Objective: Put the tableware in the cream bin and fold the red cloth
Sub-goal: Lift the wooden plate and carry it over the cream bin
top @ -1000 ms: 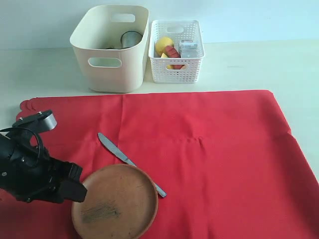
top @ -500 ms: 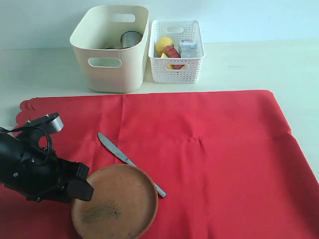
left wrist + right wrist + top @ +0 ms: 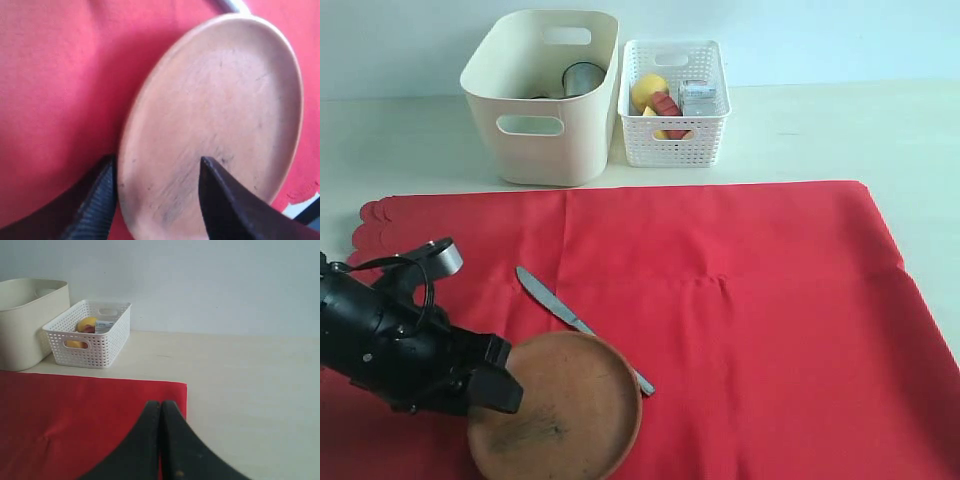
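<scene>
Released astride the round brown plate (image 3: 225,100), the left pincer (image 3: 156,165) may snag the red cloth (image 3: 55,75) beneath on closing.

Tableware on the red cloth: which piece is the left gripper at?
The round brown plate: the open left gripper straddles its rim, one finger outside and one over the inside. The metal knife lies beside the plate, away from the jaws.
</scene>
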